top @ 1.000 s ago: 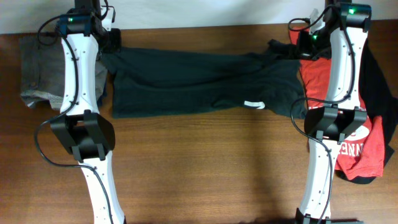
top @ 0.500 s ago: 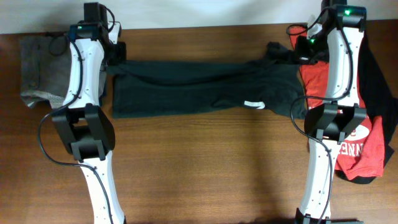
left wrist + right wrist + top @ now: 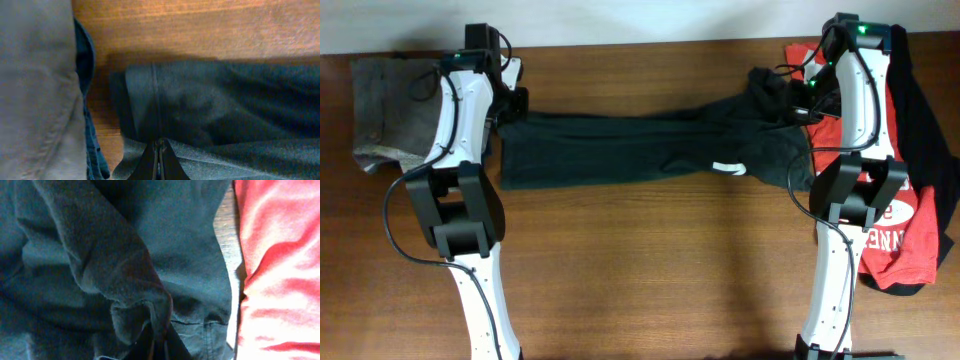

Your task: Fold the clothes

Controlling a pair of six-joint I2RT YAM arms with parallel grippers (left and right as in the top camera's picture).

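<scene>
Black T-shirt (image 3: 640,150) lies in the overhead view as a long band across the far half of the table (image 3: 650,270), pulled out between the two arms, its right end bunched up, a small white tag (image 3: 727,167) near its front edge. Left gripper (image 3: 510,105) is at the shirt's left end, right gripper (image 3: 798,105) at the bunched right end; jaw state is too small to read from up here. Red T-shirt (image 3: 895,235) with white print lies at the right edge, partly under the right arm, with a second black garment (image 3: 925,130) beside and under it. Folded grey garment (image 3: 390,110) sits at the far left, just beside the black T-shirt's left end. Left wrist view: left gripper (image 3: 159,162) has its fingers pressed together on the black T-shirt (image 3: 225,100), pinching the cloth at the fold near the hem; the grey garment (image 3: 35,90) fills the left side with a dark blue edge showing under it, and bare table (image 3: 200,25) is above. Right wrist view: right gripper (image 3: 157,347) is nipped shut on a raised ridge of the black T-shirt (image 3: 100,255), fabric drawn up to the fingertips; the red T-shirt (image 3: 280,255) lies to the right, with a thin strip of table (image 3: 227,240) between the two shirts.
</scene>
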